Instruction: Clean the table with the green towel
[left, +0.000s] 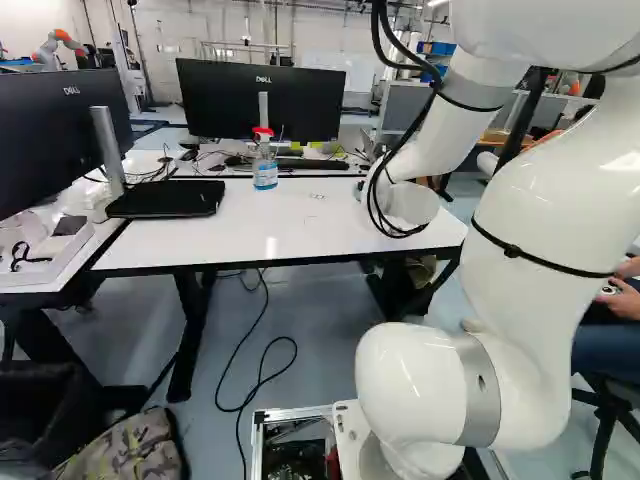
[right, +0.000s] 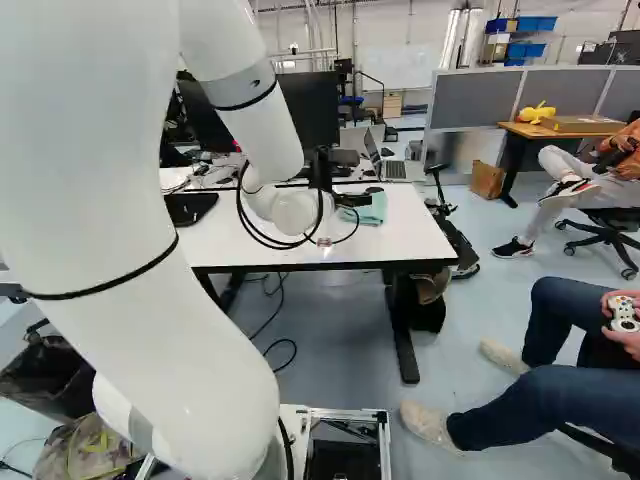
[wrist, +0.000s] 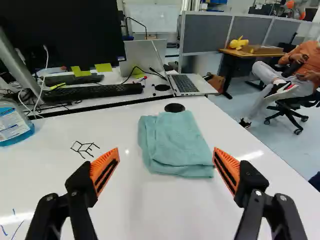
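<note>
Two orange pads (wrist: 104, 171) face each other across a wide gap at the ends of the claw (right: 342, 197), which is released and grasps nothing. Green towel (wrist: 175, 142): folded into a compact, roughly four-sided bundle and lying flat on the white desk (wrist: 135, 200). In the wrist view it lies ahead of the claw (wrist: 166, 167), in line with the gap; one near corner comes close to one finger, though contact cannot be determined. A dark round disc (wrist: 174, 107) adjoins the towel's far edge. In the right base view the towel appears just beyond the wrist of the white arm (right: 255, 125), which reaches forward over the desk; in the left base view the arm hides it.

Surface markings: a branched black line drawing (wrist: 85, 148) occurs between the towel and a clear spray bottle (left: 265, 170) containing blue liquid. Several blue strokes (wrist: 15, 229) are visible on the desk nearer the claw than the drawing. The bottle, fitted with a red and white head, stands upright near the desk's far edge.

Surroundings: behind the desk, a second work surface (wrist: 112, 75) supports an unfolded laptop (wrist: 187, 84), a black keyboard (wrist: 93, 91) and a large monitor (left: 262, 98). Another monitor (left: 60, 135) occupies the left of the left base view. Dark cables (left: 255, 375) loop over the floor.
</note>
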